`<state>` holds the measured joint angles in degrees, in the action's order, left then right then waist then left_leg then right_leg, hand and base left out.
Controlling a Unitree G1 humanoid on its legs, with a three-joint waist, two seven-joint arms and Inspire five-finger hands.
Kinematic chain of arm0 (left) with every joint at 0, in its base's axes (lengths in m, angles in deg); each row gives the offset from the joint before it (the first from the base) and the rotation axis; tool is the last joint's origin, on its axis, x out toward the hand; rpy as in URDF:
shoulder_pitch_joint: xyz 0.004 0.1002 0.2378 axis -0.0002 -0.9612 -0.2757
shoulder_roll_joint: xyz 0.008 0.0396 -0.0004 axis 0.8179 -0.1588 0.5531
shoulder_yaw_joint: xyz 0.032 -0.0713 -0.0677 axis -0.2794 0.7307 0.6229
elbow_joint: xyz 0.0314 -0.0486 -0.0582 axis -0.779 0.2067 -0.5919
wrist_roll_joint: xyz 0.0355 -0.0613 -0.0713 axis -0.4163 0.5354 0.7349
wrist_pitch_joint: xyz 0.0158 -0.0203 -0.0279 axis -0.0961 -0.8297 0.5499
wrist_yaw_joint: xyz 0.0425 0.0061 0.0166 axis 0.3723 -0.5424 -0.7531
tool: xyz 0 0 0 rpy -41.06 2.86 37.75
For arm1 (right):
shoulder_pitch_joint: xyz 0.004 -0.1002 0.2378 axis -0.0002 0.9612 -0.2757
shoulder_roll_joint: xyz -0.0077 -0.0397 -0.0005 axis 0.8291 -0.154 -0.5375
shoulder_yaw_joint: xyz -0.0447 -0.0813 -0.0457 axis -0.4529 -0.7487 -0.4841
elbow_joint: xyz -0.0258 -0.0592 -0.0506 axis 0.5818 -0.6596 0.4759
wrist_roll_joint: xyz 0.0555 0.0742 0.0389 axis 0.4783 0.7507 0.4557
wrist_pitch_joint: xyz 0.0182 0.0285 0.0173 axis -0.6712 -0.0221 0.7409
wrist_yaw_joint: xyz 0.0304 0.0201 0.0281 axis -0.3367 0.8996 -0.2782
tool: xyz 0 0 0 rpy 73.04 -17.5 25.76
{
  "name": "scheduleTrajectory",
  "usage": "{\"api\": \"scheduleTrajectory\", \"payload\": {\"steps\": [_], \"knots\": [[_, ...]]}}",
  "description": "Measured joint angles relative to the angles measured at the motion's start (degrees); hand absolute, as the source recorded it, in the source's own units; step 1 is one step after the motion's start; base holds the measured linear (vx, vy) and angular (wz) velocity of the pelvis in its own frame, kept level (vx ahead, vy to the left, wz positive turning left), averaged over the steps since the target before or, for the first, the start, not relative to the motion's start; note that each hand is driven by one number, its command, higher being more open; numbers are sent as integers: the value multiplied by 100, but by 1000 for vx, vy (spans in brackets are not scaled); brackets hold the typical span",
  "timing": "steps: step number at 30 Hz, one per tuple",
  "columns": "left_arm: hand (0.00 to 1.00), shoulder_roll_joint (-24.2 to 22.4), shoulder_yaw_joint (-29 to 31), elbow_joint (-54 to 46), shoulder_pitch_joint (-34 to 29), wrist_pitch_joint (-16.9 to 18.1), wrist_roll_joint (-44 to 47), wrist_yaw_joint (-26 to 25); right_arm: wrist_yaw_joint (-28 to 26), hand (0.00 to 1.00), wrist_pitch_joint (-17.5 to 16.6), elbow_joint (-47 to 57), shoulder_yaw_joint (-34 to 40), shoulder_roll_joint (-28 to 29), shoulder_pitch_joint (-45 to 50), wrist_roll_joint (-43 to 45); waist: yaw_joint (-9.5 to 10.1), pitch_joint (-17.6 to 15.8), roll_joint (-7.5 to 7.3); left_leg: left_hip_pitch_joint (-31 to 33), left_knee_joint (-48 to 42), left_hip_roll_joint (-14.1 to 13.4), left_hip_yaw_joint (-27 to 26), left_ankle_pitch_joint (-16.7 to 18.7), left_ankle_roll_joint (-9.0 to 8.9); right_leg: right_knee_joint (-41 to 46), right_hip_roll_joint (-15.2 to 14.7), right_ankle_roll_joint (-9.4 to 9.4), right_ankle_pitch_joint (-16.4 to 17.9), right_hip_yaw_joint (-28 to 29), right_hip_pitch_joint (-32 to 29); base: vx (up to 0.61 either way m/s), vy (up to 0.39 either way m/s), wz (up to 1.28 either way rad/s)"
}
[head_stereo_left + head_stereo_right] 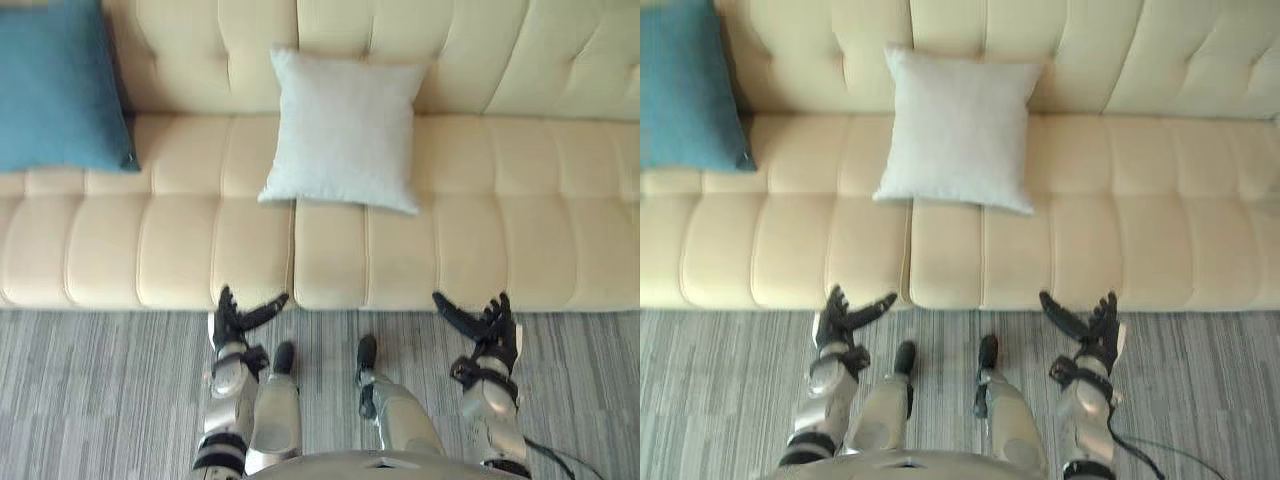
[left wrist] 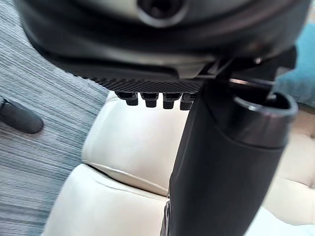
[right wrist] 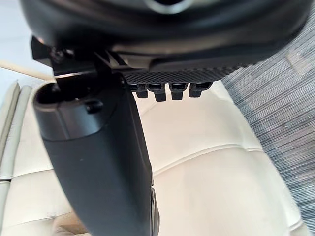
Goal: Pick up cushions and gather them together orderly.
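A cream tufted sofa [image 1: 480,250] is seen from above, and every place is given against it. A blue cushion [image 1: 55,85] is propped on the sofa's backrest at its left end. A white cushion [image 1: 345,130] is leaned on the backrest near the sofa's middle, with its lower edge on the seat across the seam between the two seat pads. The two cushions are set well apart. The left hand [image 1: 235,320] and the right hand [image 1: 490,325] are held at the sofa's front edge, above the grey carpet [image 1: 90,400]. Their fingers are spread and straight with the thumbs out, and nothing is grasped.

Neither cushion has been gathered yet, it is judged. If the white cushion is pinched by one corner, the soft cloth could slip and the cushion could be tipped forward off the sofa's seat. The blue cushion at the far end may be out of easy reach, so a stretched, one-sided grasp could leave it dragged askew rather than placed neatly.
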<state>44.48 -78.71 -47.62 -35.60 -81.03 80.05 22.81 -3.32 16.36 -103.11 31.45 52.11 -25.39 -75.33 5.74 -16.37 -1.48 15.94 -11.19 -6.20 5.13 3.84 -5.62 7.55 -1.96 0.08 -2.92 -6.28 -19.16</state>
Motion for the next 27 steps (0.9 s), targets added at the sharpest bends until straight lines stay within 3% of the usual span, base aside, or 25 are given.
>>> {"api": "scheduleTrajectory", "payload": {"steps": [4,8,16,19,20,21,22,23,24,25,26,27], "knots": [[100,-6,15,961,-478,-59,-389,323,-159,100,60,-971,18,56,340,-250,-22,631,61,-367,-21,-84,-152,173,-40,117,35,-7,203,2,273,88,20,-12],[100,-43,26,1638,-636,-136,-751,470,-306,100,124,-1766,21,213,351,-322,-31,957,69,-690,-5,-142,-319,283,-52,212,39,-26,324,30,460,52,29,-18],[100,-46,49,2167,-535,-172,-1062,486,-426,100,265,-2499,193,292,204,-331,-31,1160,95,-1088,-10,-193,-786,416,-73,519,68,-138,412,389,513,16,37,-27],[100,13,131,2169,-422,-177,-1059,442,-411,100,296,-2830,175,331,-63,-438,-24,1099,-27,-850,-521,-226,-988,546,-70,826,99,-157,394,392,282,-54,-12,-30],[100,-31,195,2173,-382,-176,-1060,415,-408,100,322,-2846,126,336,-149,-440,13,1097,3,-711,-594,-402,-1051,522,-36,804,158,-176,433,383,277,-95,-70,-20],[100,-72,240,2164,-353,-160,-1061,413,-406,100,334,-2861,75,328,-209,-441,30,1077,-2,-706,-589,-438,-1067,528,-40,1757,70,-144,832,234,55,-50,-130,5],[100,-47,225,2162,-340,-161,-1062,404,-403,100,341,-2918,-6,329,-223,-460,16,1076,-147,-704,-649,-341,-1035,526,-49,2809,-233,-321,1327,128,-61,-2,-117,29],[100,-11,252,2135,-326,-177,-1057,392,-398,100,343,-3002,-66,331,-255,-486,16,1085,-263,-581,-872,-270,-968,535,-52,3007,-392,-560,1594,209,46,-78,-214,37],[100,-12,285,2138,-257,-166,-1053,357,-371,100,340,-3053,-119,305,-407,-500,74,1128,-220,-342,-1054,-373,-929,529,-55,2484,-169,-479,1671,199,179,-119,-189,19],[100,-15,285,2137,-257,-165,-1053,354,-368,100,340,-3053,-121,304,-408,-500,78,1130,-216,-336,-1051,-380,-929,524,-54,2448,-160,-475,1670,198,187,-198,-223,-13],[100,-109,267,2142,-270,-157,-1037,330,-326,100,311,-3045,-196,228,-569,-500,159,1127,-48,-187,-929,-608,-915,412,-87,1978,35,-116,1691,131,283,-159,-138,-2],[100,-113,161,2149,-201,-166,-994,329,-289,100,294,-3041,-241,192,-679,-512,152,1008,-37,-133,-895,-587,-862,315,-264,2125,-17,-51,1717,-13,153,-253,-166,11]]}}
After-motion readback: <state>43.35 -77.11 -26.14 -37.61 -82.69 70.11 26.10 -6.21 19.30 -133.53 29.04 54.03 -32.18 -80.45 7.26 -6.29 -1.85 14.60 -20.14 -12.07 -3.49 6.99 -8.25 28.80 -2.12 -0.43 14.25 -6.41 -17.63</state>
